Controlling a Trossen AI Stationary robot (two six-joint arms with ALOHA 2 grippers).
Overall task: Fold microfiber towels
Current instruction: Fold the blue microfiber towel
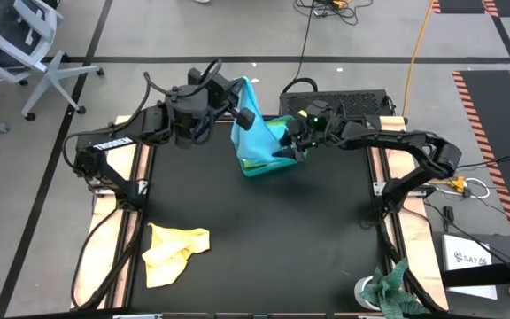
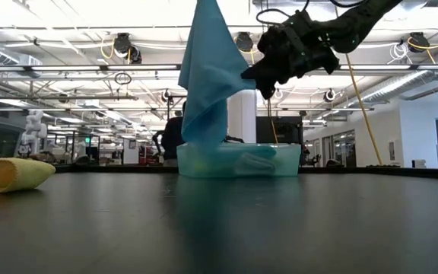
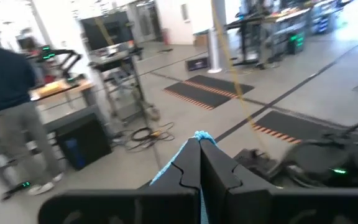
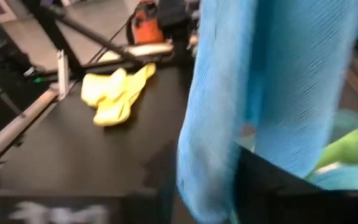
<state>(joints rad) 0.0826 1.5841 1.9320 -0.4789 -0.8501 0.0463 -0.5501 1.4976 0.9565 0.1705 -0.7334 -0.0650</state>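
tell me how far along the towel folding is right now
Early on. Nothing looks folded: the yellow towel lies crumpled on the black table. In hand: the left gripper is shut on the light blue towel, lifting it out of the teal tray, and the right gripper is at its hanging edge. Left: a lime green towel in the tray.

We see 2 dark, jointed metal arms, left arm (image 1: pixel 118 142) with white lettering, right arm (image 1: pixel 397 142) showing a green light, black cables looped above.
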